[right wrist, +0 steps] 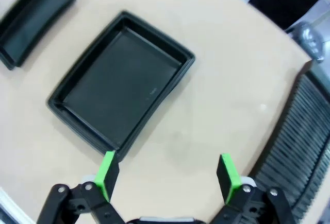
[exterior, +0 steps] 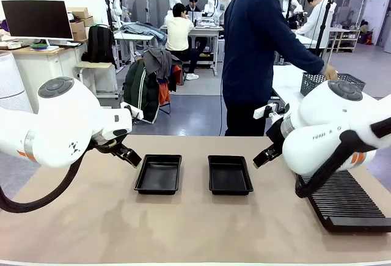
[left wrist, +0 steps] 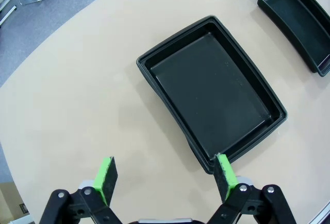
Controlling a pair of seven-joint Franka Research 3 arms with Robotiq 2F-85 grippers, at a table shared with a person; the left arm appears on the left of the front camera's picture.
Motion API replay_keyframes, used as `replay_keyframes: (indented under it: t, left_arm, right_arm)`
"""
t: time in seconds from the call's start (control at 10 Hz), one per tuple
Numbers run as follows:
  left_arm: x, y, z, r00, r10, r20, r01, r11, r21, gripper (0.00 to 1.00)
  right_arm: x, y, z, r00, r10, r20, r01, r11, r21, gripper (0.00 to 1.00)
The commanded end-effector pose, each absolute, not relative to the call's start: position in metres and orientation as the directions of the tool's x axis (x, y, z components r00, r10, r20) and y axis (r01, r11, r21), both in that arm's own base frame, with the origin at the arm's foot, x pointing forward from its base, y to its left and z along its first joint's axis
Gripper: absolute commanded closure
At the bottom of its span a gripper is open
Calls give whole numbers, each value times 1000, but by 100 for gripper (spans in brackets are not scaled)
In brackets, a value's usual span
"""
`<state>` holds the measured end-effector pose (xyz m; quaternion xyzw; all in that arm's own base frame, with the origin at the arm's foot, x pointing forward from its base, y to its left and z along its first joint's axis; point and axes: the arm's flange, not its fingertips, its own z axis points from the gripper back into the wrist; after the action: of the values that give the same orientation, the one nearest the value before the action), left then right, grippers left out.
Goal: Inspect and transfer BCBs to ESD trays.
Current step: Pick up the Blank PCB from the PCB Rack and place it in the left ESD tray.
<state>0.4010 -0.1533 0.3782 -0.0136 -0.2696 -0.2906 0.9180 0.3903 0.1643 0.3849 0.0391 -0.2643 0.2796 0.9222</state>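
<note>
Surroundings: A person [exterior: 253, 46] in a dark blue top stands at the far edge of the tabletop [exterior: 183, 229], upper centre of the front view. One hand [exterior: 330, 72] rests on the rim of a grey mesh basket [exterior: 330, 82] at the upper right. A long black rack [exterior: 345, 202] lies at the lower right of the front view, partly hidden behind the right arm's bulky white body. Nothing stands between either claw and the tray nearest it.

Materials and shapes: The tabletop is a smooth, matt beige sheet. The left tray [exterior: 158, 174] and the right tray [exterior: 230, 175] sit side by side at mid-frame, near each other but apart. Both are shallow black plastic rectangles with raised rims and rounded corners, and their plain floors show in full. The rack is ribbed with close, narrow slots along its length.

Claws: The left claw [left wrist: 165, 165] hangs with its jaws spread wide and grips nothing. In the left wrist view, one green pad lines up with the near corner of the left tray, and they do not touch. The right claw [right wrist: 166, 161] likewise stands wide open with nothing in it. Its wrist view is slightly blurred and shows bare tabletop between the pads, the right tray above and to the left, and the rack along the right edge.
</note>
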Motion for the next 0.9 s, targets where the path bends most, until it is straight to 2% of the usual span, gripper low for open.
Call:
replay_keyframes:
  t: [0.0, 0.3, 0.5, 0.8]
  left_arm:
    - [390, -143, 425, 749, -437, 498, 480, 876, 45, 0]
    - [381, -110, 506, 853, -302, 426, 382, 917, -115, 0]
    - [376, -93, 550, 894, -252, 372, 341, 920, -195, 0]
    - [373, -59, 592, 912, -187, 365, 296, 916, -271, 0]
  right_arm:
    - [370, 142, 436, 785, 363, 502, -468, 879, 97, 0]
    - [338, 105, 513, 853, 233, 467, -403, 863, 306, 0]
    - [327, 76, 548, 902, 169, 398, -342, 842, 418, 0]
    - [326, 26, 582, 956, 88, 279, -225, 830, 510, 0]
